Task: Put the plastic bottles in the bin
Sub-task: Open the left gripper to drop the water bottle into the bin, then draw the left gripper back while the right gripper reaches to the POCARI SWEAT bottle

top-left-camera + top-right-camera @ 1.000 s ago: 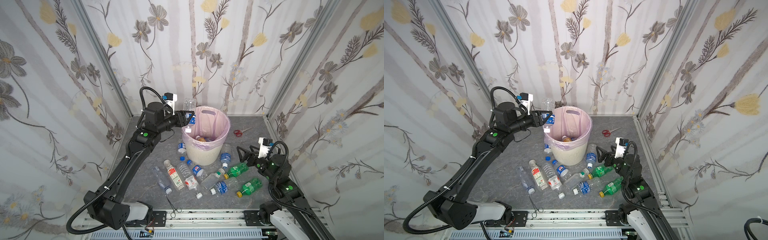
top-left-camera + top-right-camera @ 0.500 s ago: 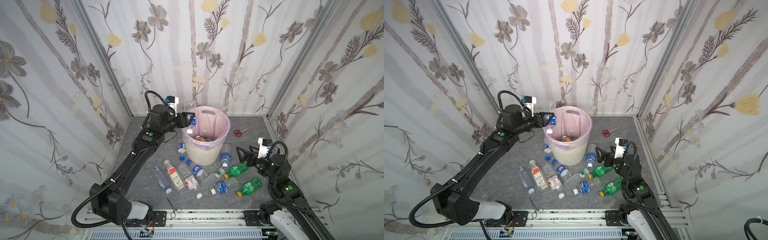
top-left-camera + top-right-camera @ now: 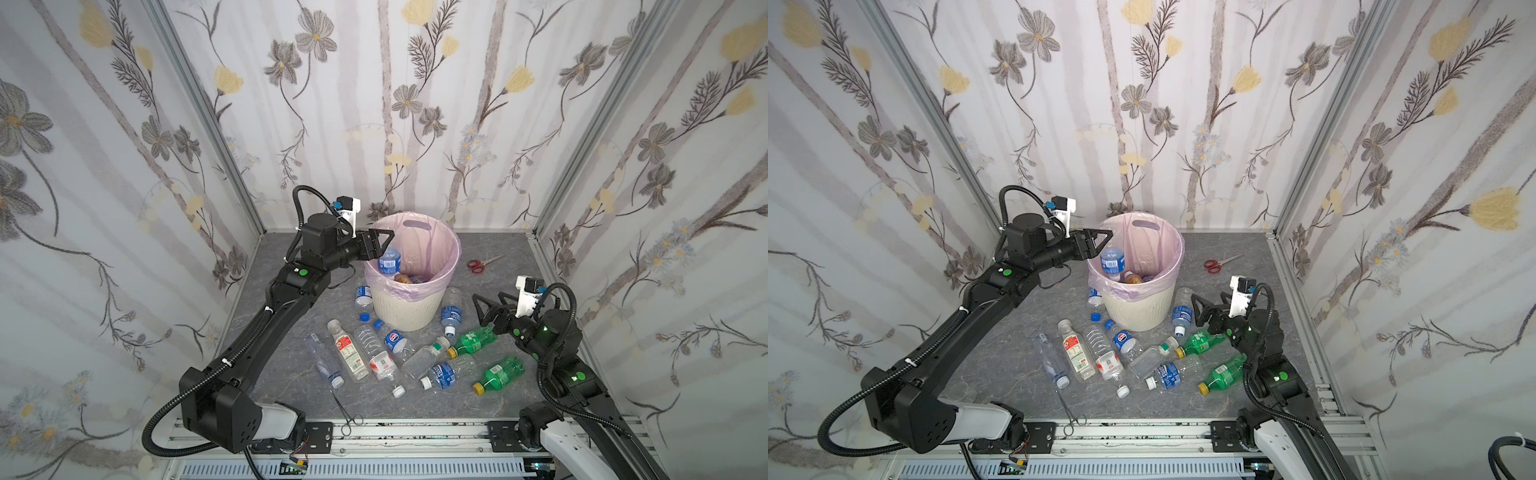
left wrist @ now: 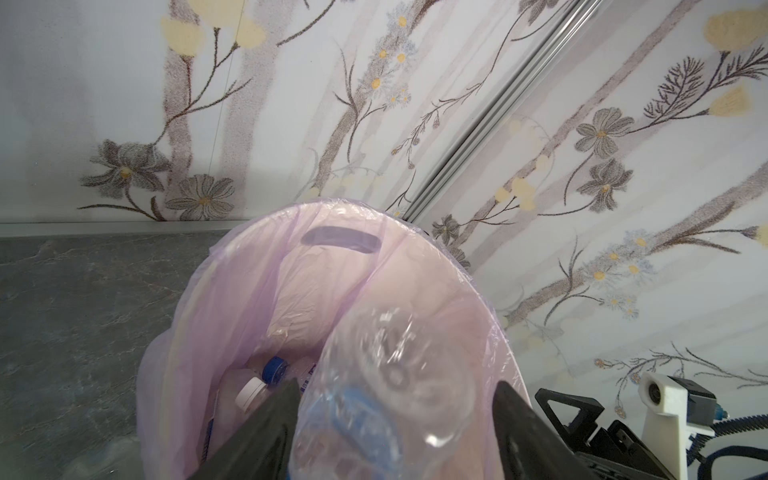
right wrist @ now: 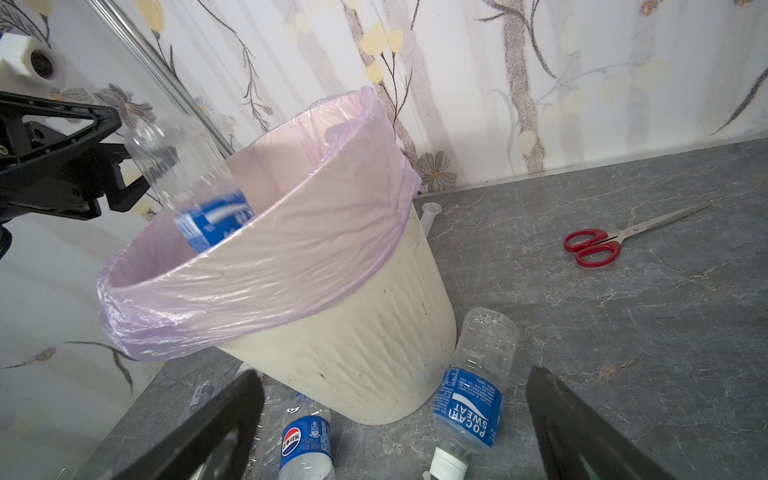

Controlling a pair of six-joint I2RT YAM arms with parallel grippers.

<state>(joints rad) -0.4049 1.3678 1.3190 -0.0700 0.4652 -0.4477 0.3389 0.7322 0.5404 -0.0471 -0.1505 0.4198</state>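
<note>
Since a second ago, your left claw [image 3: 384, 246] has reached over the rim of the pink-lined cream ribbed plastic bin [image 3: 415, 309] and parted its jaws.
Its clear blue-labelled plastic bottle [image 3: 389, 262] is dropping inside, centre frame; your right claw [image 3: 478, 311] stands wide, empty. Such bottles look light, crushable and slick: take them at the labelled waist.

The bin [image 3: 405, 307] is cream-white with faint ribs, its bag [image 3: 432, 249] a pale see-through pink. The bottle [image 3: 389, 262] at its rim is clear with a blue label (white print, too blurred to read). The floor [image 3: 498, 249] is grey with marble-like veins. The green bottles [image 3: 473, 338] have yellow caps; the scissors [image 3: 478, 264] have red handles. The walls [image 3: 374, 104] are white with grey and yellow flowers.
</note>
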